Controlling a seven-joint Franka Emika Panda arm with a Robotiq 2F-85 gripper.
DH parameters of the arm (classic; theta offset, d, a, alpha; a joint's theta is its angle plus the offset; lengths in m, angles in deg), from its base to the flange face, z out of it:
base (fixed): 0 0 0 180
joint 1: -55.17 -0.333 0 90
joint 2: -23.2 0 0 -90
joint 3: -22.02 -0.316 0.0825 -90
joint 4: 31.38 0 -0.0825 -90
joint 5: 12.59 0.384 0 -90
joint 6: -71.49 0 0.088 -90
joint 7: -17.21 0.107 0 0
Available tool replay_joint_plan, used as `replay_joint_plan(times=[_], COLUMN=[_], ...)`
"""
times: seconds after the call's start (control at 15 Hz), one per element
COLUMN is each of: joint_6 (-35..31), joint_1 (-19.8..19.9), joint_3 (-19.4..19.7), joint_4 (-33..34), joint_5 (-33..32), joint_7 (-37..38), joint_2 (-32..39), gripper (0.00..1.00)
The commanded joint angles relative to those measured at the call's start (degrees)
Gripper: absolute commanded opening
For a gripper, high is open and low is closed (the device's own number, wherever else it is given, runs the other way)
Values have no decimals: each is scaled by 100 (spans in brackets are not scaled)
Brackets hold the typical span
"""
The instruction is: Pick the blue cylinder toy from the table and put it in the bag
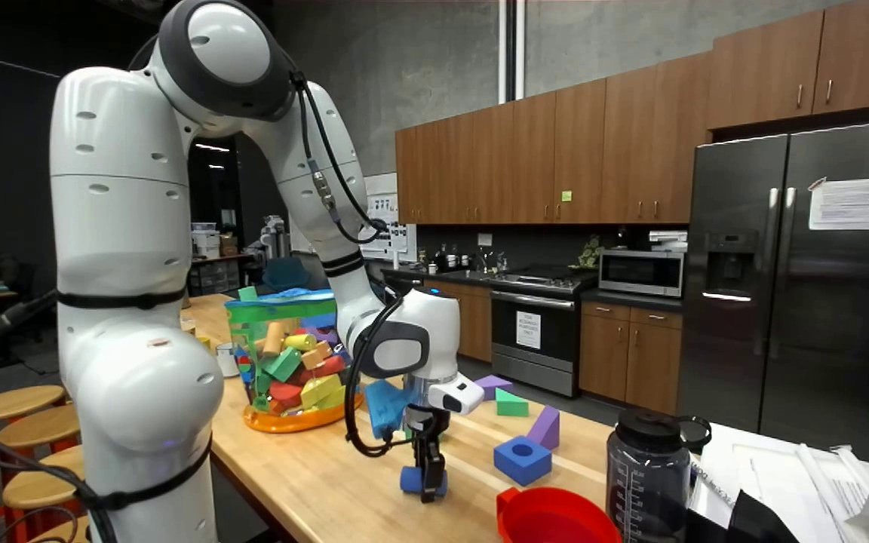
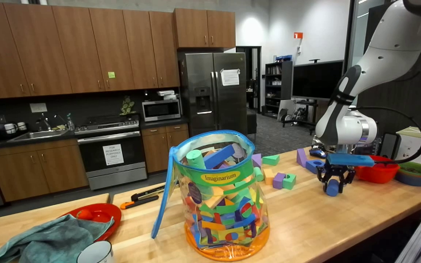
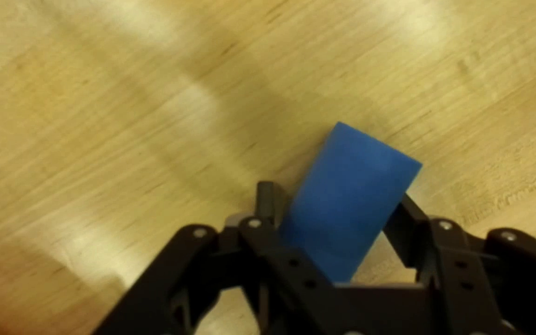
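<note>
In both exterior views the blue cylinder toy (image 3: pixel 351 200) is lying on its side well apart from the bag (image 2: pixel 220 178), on or just over the surface (image 2: pixel 298 226). The fingers (image 3: pixel 407 235) are straddling it, standing partway apart; the views are leaving me unable to tell whether they are gripping it. Nearer the bag, a green block (image 2: pixel 289 182) and a purple block (image 2: pixel 278 181) are sitting side by side. Farther from the bag than the toy, a red bowl (image 2: pixel 376 173) is standing.

Blue cylinder toy (image 3: pixel 349 200), black claw (image 2: pixel 333 186), green-banded bag (image 2: pixel 220 178), red bowl (image 1: pixel 555 516), tan wood-grained tabletop (image 3: pixel 133 139).
</note>
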Motion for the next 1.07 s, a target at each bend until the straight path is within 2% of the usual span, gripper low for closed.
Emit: replay_joint_plan(times=[0.0, 0.13, 0.33, 0.53, 0.6, 0.8, 1.0], joint_6=[-182, -110, 228, 852, 1123, 1608, 1621], joint_1=[-21, -25, -35, -71, -83, -160, -356], joint_3=[-45, -35, 46, 158, 131, -82, -290], joint_4=[1, -6, 20, 90, 118, 99, -67], joint_5=[61, -37, -708, -2089, -2377, -2398, -1756], joint_7=[-222, -247, -35, 461, 546, 345, -207], joint_2=[32, 11, -76, -293, -425, -877, -1566], gripper=[27, 16, 16, 16, 16, 16, 16])
